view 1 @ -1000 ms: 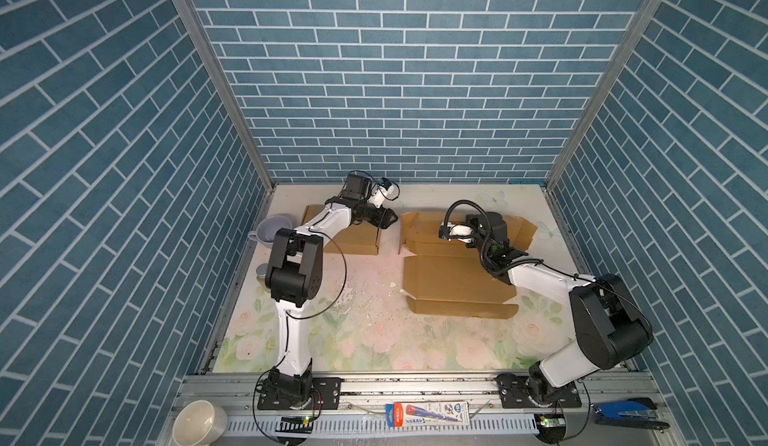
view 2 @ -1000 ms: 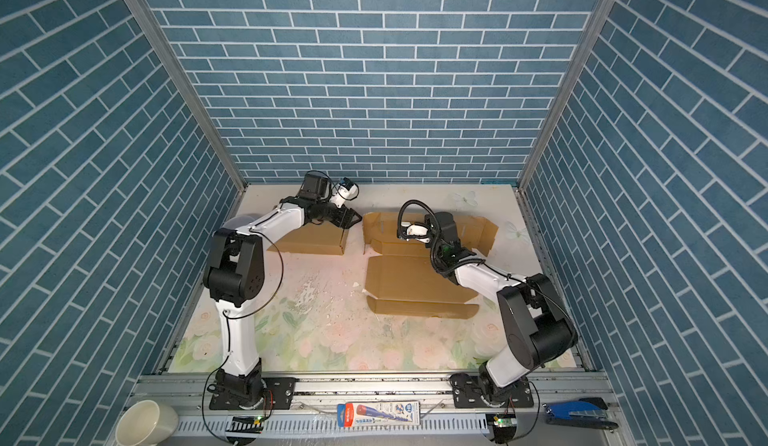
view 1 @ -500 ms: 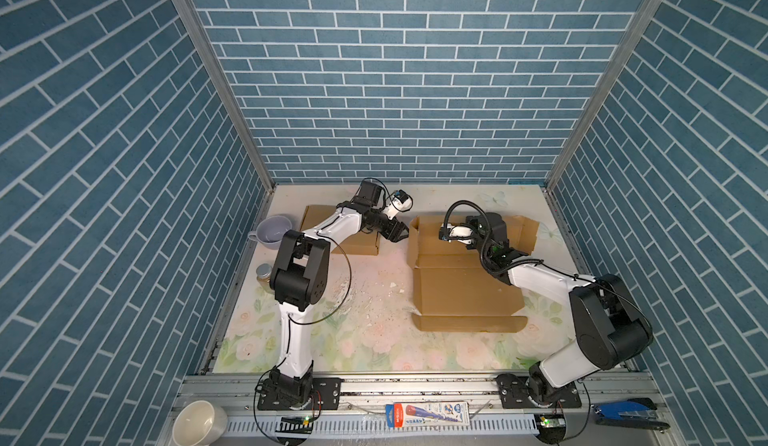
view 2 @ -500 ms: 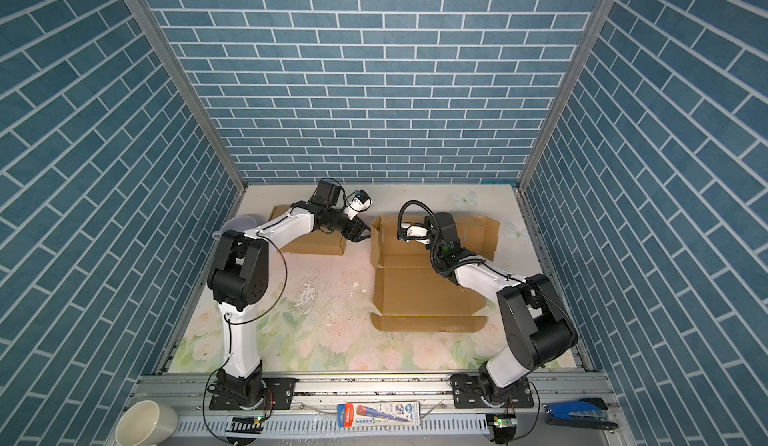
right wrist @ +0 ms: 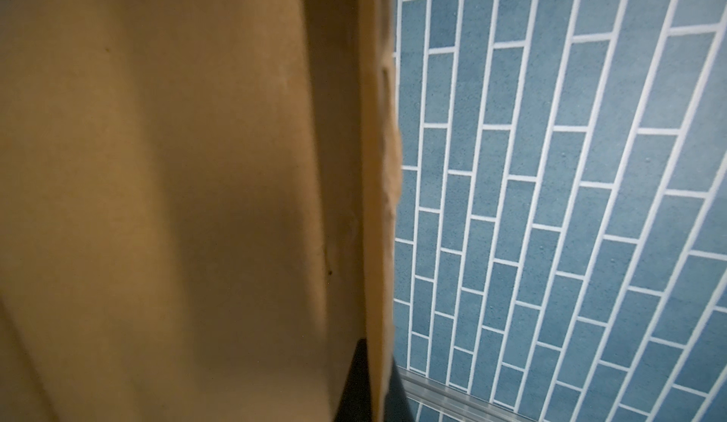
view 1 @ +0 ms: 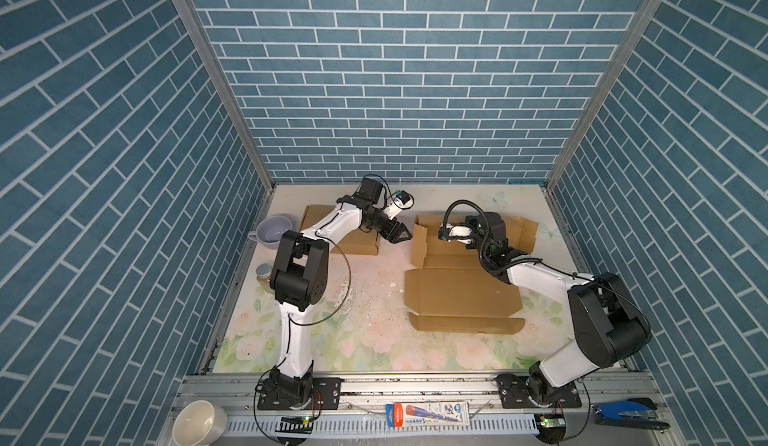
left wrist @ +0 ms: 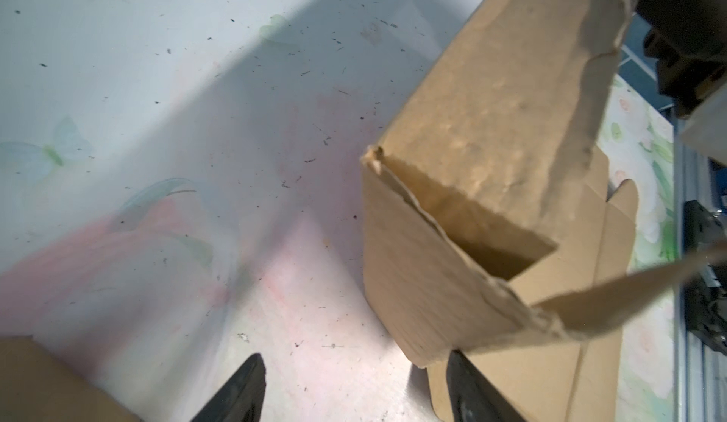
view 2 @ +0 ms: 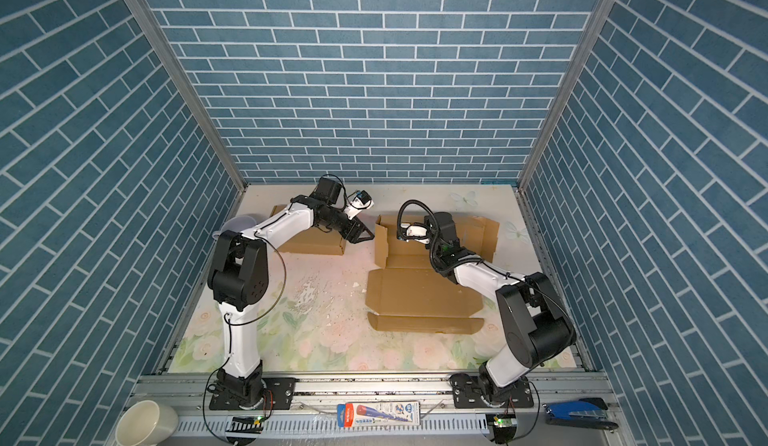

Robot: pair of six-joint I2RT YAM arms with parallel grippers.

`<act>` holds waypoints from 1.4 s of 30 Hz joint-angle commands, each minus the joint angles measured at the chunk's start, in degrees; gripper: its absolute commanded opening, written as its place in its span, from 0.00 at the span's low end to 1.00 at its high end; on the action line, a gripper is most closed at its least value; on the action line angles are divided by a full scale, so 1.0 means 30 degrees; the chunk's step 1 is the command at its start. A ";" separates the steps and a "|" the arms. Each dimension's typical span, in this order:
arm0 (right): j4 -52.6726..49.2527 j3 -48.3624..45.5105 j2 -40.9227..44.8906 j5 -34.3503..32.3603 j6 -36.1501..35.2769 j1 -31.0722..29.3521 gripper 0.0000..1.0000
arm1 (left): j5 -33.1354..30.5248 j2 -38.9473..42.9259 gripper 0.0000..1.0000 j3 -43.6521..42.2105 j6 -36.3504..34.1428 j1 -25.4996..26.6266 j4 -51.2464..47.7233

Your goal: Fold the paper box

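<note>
The floral desk (view 1: 374, 340) carries the box (view 1: 461, 298) right of the middle. It is mostly a flat sheet of brown card with its long front flap lying down, while its back panels and its left flap (view 1: 419, 240) stand up. A second carton (view 1: 353, 240) lies at the back left, partly under the left arm and well clear of the work. The card looks light and stiff across the panels and should bend only at the creases. Its edges are frayed, so a hard pinch could tear it, and it would likely slide on the smooth desk unless one side is pinned. The best hold is probably on a flap's free edge, close to a crease. The right hand (right wrist: 369, 384) is closed on the edge of a raised back panel and holds it up. The left hand (view 1: 401, 236) is wide open and empty, just beside the left flap. One fingertip sits at the flap's lower corner, though I cannot tell whether it touches. A mug (view 1: 272, 232) and a jar (view 1: 262, 271) stand at the desk's left edge, out of the way. White crumbs (view 1: 353, 294) litter the middle and block nothing.
</note>
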State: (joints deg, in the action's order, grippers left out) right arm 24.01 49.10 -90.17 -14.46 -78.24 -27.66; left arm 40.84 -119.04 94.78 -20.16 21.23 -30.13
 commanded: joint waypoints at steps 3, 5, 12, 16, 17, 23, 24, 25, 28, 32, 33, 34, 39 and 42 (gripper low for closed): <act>-0.0032 0.0684 -0.0009 -0.0146 0.0378 -0.0104 0.00 | 0.1605 0.0279 0.74 -0.0953 0.0625 0.0257 0.0985; -0.0063 0.0684 0.0017 -0.0132 0.0386 -0.0097 0.00 | 0.1779 0.0291 0.73 -0.1259 0.0689 0.0392 0.1204; -0.0269 0.0603 0.0129 -0.0225 0.0481 -0.0243 0.00 | 0.0846 0.0328 0.67 -0.1988 0.1820 0.0751 0.2826; -0.0298 0.0399 0.0226 -0.0307 0.0590 -0.0353 0.00 | -0.0840 0.0604 0.59 -0.3076 0.3513 0.1188 0.5259; -0.0305 0.0363 0.0240 -0.0358 0.0604 -0.0383 0.00 | -0.1365 0.0725 0.58 -0.3417 0.3886 0.1331 0.5894; -0.0262 0.0113 0.0451 -0.0627 0.0791 -0.0481 0.00 | -0.5836 0.1825 0.58 -0.5960 0.6187 0.2109 0.9355; -0.0233 0.0069 0.0494 -0.0633 0.0821 -0.0462 0.00 | -0.6612 0.2008 0.59 -0.6385 0.6461 0.2190 0.9921; -0.0243 0.0043 0.0573 -0.0629 0.0861 -0.0506 0.00 | -0.7447 0.2189 0.58 -0.6860 0.6840 0.2258 1.0469; -0.0126 0.0039 0.0612 -0.0772 0.0941 -0.0652 0.00 | -0.9082 0.2298 0.59 -0.7409 0.7680 0.2672 1.1594; -0.0056 -0.0047 0.0712 -0.0977 0.1015 -0.0942 0.00 | -0.9816 0.1986 0.65 -0.7512 0.7475 0.3333 1.2186; -0.0078 -0.0127 0.0745 -0.1059 0.1059 -0.1023 0.00 | -0.9780 0.1898 0.65 -0.7589 0.7554 0.3350 1.2449; -0.0061 -0.0227 0.0811 -0.1097 0.1070 -0.1105 0.00 | -0.9758 0.1881 0.66 -0.7750 0.7587 0.3354 1.2828; 0.1004 -0.1196 0.0996 -0.1681 0.1063 -0.1528 0.00 | -0.9071 0.1914 0.64 -0.8350 0.7423 0.3251 1.4405; 0.2442 -0.2068 0.1068 -0.2191 0.0773 -0.1741 0.00 | -0.9207 0.2031 0.62 -0.8718 0.7368 0.3206 1.4787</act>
State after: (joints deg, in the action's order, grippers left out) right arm 27.46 45.89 -88.05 -19.25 -76.29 -32.23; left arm 14.11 -112.86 69.95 1.74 31.11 10.81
